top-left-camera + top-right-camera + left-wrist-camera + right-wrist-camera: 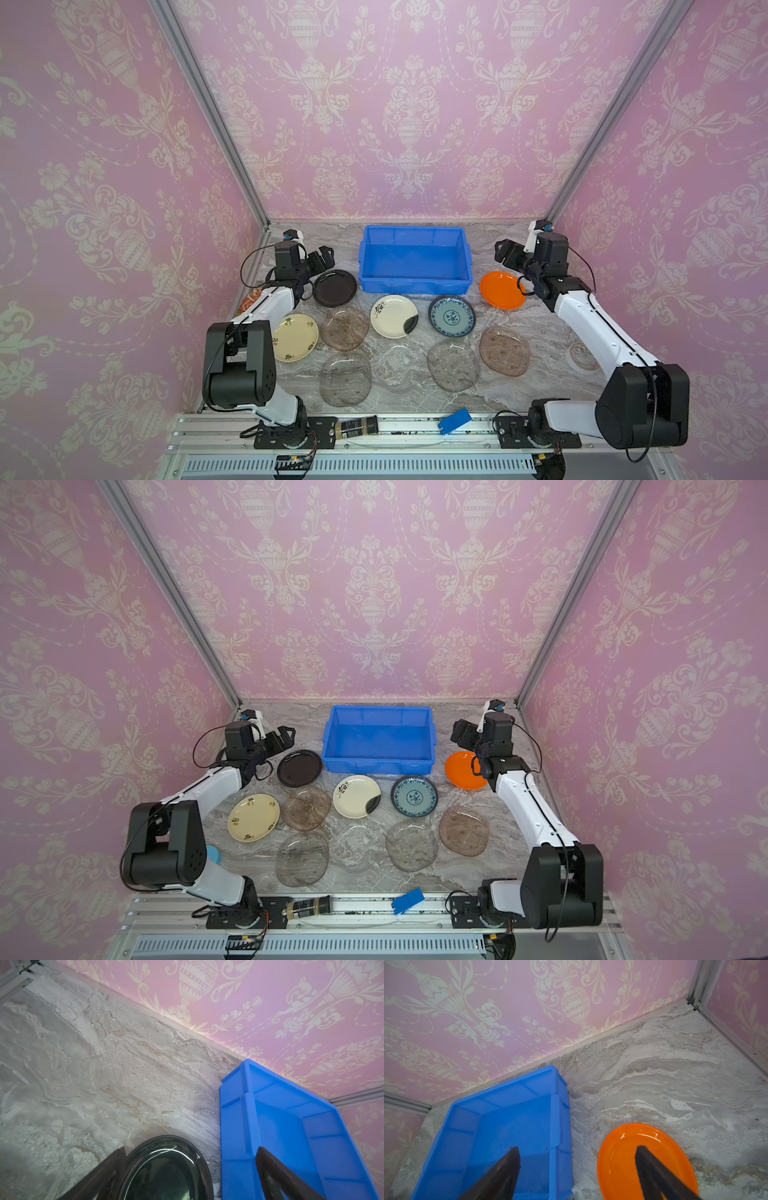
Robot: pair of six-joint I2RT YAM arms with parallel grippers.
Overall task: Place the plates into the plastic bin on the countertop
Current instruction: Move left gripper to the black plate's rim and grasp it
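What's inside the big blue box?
Nothing that I can see. In both top views the plastic bin shows only its own bare blue floor. Its near wall covers a thin strip of that floor, so that bit stays hidden from above.

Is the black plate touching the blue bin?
Apart. The left wrist view shows a strip of marble countertop between the black plate and the blue bin.

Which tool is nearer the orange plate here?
Right. The right tool hangs close to the orange plate, beside the blue bin. The left tool is across the bin, above the black plate.
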